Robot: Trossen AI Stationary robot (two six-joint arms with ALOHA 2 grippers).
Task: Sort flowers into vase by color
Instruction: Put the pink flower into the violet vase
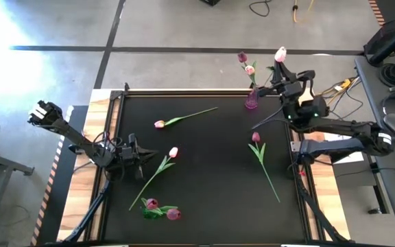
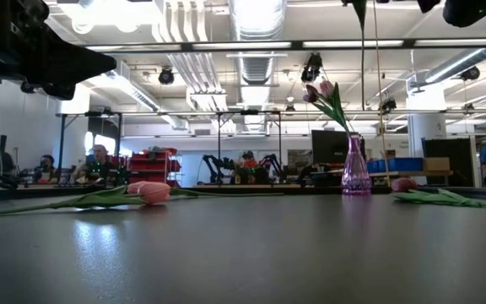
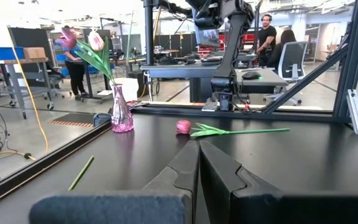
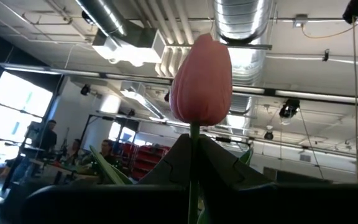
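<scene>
A purple glass vase (image 1: 252, 101) (image 2: 355, 169) (image 3: 121, 112) stands near the table's far edge and holds two tulips (image 1: 246, 63) by their stems. My right gripper (image 1: 280, 69) (image 4: 194, 146) is above and beside the vase, shut on a pale pink tulip (image 1: 280, 53) (image 4: 201, 81). My left gripper (image 1: 147, 154) (image 3: 199, 163) is shut and low over the table's left side, touching nothing. Lying flat on the table are a pink tulip (image 1: 160, 124), a pale one (image 1: 173, 152), a magenta one (image 1: 256, 137) (image 3: 183, 127), and two more (image 1: 162, 208) near the near edge. My right gripper pinches the pale pink tulip's stem just below the head (image 4: 194, 132) between its two fingers. The head stands upright above the fingers. The stem (image 2: 363, 76) hangs straight down beside the vase, clear of the table. Its lower end is not inside the vase.
The black table top is ringed by a raised frame (image 1: 184, 91) (image 3: 272, 113). Open table surface lies in the middle between the scattered tulips. The right arm (image 1: 341, 128) reaches in over the right edge. People (image 3: 266, 31) stand in the room beyond the table.
</scene>
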